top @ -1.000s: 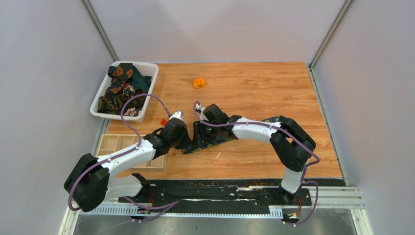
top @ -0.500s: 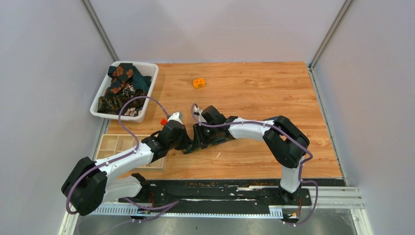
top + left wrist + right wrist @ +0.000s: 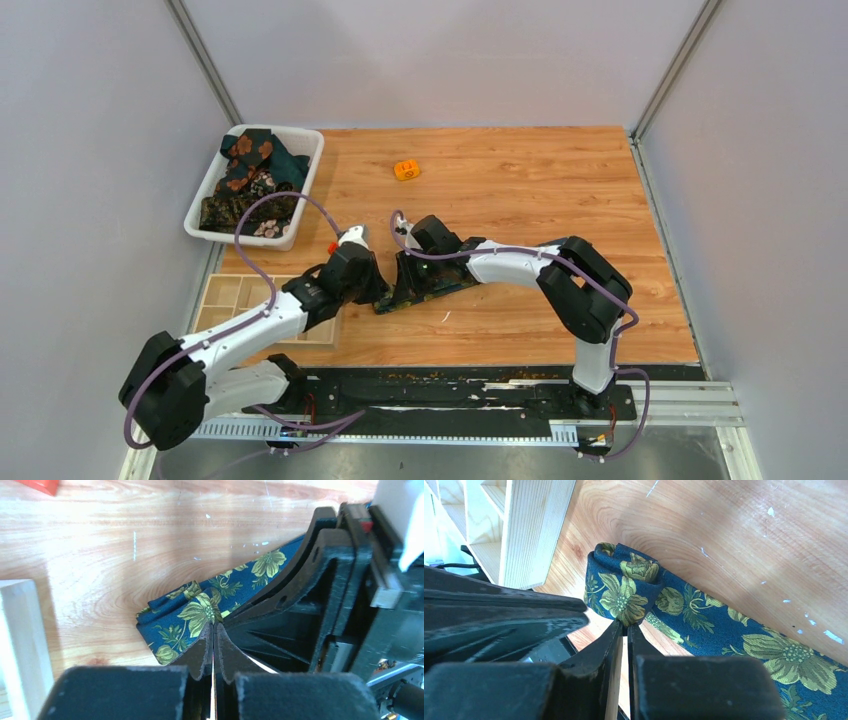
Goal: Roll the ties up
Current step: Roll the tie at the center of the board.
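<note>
A navy tie (image 3: 430, 293) with yellow-green flowers lies flat on the wooden table, running right under my right arm. Its left end is turned over into a small roll (image 3: 624, 587). My right gripper (image 3: 626, 625) is shut on the near edge of that roll, with fabric nipped between its tips. My left gripper (image 3: 214, 626) is shut, its tips pressed against the tie (image 3: 197, 612) from the other side. I cannot tell if it holds any fabric. In the top view, the left gripper (image 3: 378, 290) and the right gripper (image 3: 403, 285) meet almost tip to tip.
A white bin (image 3: 292, 236) at the back left holds more dark floral ties (image 3: 250, 175). A wooden compartment tray (image 3: 240, 300) sits just left of the grippers. A small red piece (image 3: 332, 247) and an orange piece (image 3: 406, 169) lie on the table.
My right gripper's jaws have closed onto the rolled end of the tie. The left arm has shifted slightly, its gripper staying shut at the tie.
</note>
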